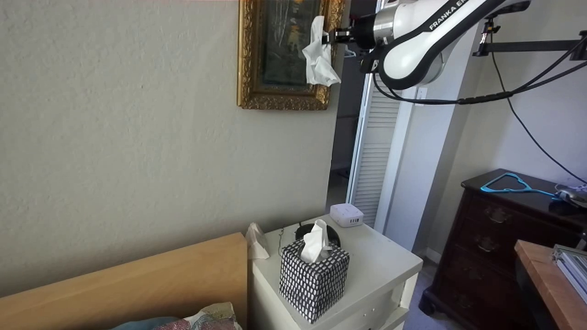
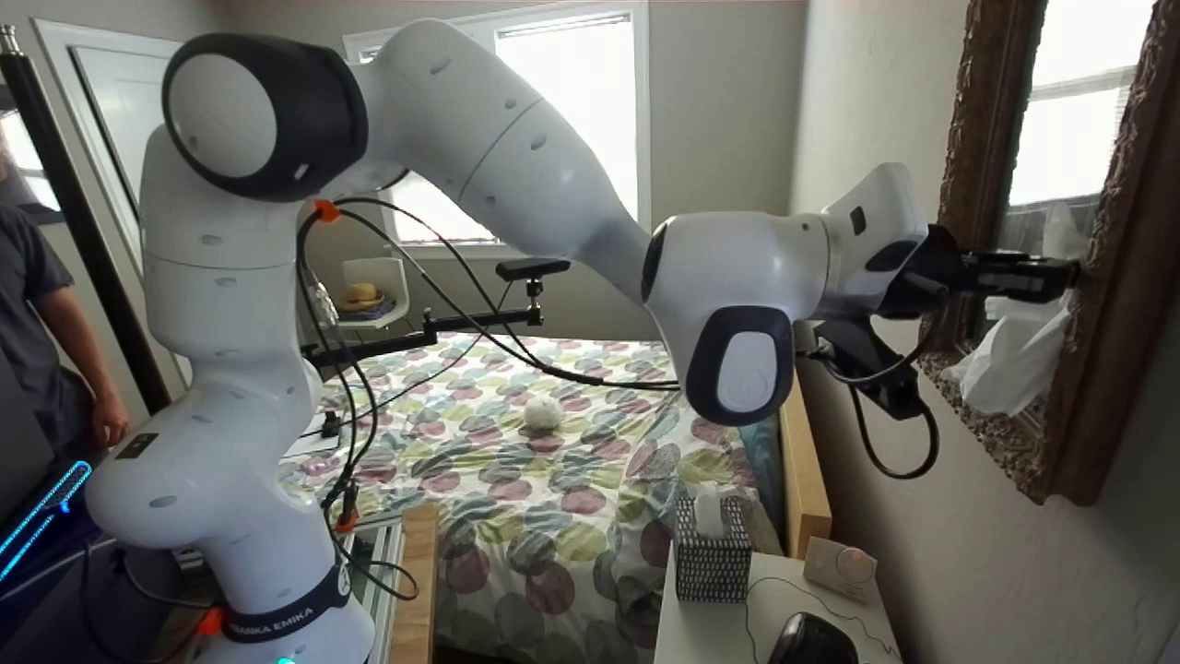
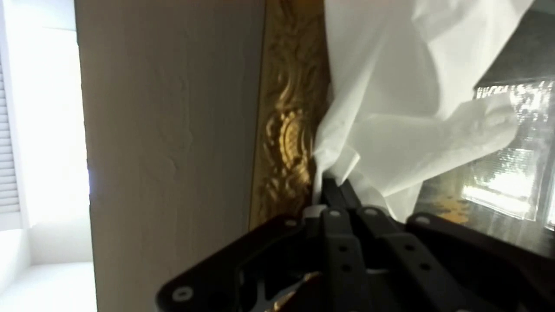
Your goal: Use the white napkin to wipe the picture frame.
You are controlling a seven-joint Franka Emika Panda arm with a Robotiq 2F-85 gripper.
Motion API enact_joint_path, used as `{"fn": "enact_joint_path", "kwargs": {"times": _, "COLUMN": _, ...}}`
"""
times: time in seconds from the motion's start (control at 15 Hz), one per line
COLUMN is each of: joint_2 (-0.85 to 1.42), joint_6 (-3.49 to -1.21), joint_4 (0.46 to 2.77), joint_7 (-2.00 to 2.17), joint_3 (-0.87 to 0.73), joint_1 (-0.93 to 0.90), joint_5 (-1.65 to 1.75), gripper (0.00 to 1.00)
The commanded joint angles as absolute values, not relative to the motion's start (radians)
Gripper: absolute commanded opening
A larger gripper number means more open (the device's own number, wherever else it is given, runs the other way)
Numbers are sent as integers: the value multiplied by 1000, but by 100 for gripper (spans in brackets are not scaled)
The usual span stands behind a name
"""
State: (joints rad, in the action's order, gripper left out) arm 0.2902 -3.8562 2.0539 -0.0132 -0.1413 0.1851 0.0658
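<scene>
Gripper pinches the white napkin (wrinkled, mostly drooping) before the right edge of the picture frame, above its lower corner.

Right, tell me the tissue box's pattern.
The tissue box has small white dashes on black, clearest in an exterior view.

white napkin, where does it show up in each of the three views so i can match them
In an exterior view: the white napkin is at the top, just right of centre, hanging from the jaws.
In an exterior view: the white napkin is at the right, around mid-height, mostly below the jaws.
Wrist view: the white napkin fills the upper part right of centre, above the jaws.
Shared landmark: the picture frame, behind the napkin in all three.
</scene>
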Motion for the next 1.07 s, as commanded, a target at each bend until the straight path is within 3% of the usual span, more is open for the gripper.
{"fn": "enact_joint_path", "kwargs": {"times": 0.0, "joint_2": 260, "joint_6": -3872, "joint_4": 2025, "joint_7": -56, "joint_3": -151, "joint_1": 176, "joint_5": 60, "gripper": 0}}
{"fn": "enact_joint_path", "kwargs": {"times": 1.0, "joint_2": 199, "joint_6": -3928, "joint_4": 1835, "joint_7": -199, "joint_3": -153, "joint_1": 150, "joint_5": 77, "gripper": 0}}
